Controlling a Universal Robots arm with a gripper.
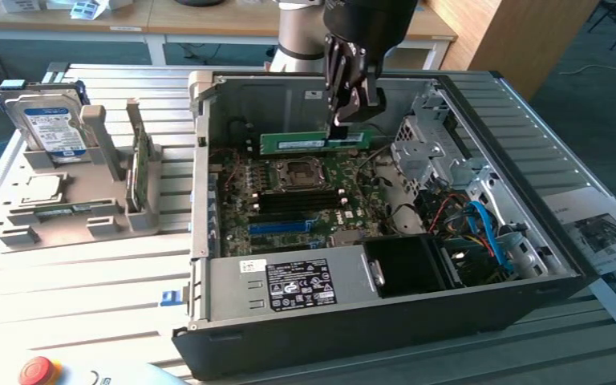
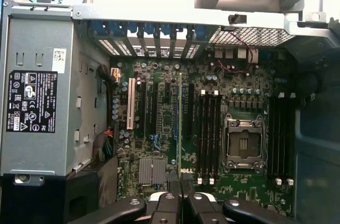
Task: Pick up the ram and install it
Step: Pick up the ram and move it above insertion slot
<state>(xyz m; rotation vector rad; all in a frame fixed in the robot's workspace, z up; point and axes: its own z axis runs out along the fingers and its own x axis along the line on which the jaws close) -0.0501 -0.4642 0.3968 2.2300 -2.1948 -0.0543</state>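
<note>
1. Gripper (image 1: 342,124) hangs inside the open computer case (image 1: 565,241), jaws pinched nearly shut on the top edge of the ram (image 1: 302,143).
2. Ram is level, long edge down, held above the motherboard (image 1: 319,196), near the CPU socket (image 1: 297,172) on the side toward the case's back wall; not seated in a slot.
3. Wrist view: ram (image 2: 180,128) shows edge-on as a thin green line running out from the gripper (image 2: 181,198), over the board just beside the black memory slots (image 2: 210,128), which lie next to the CPU socket (image 2: 241,141).
4. Power supply (image 1: 286,281) sits at the case's near end.
5. On the desk (image 1: 73,273), at the exterior view's left, a grey holder (image 1: 99,220) carries a hard drive (image 1: 54,128), upright, and a processor chip (image 1: 42,188), flat.
</note>
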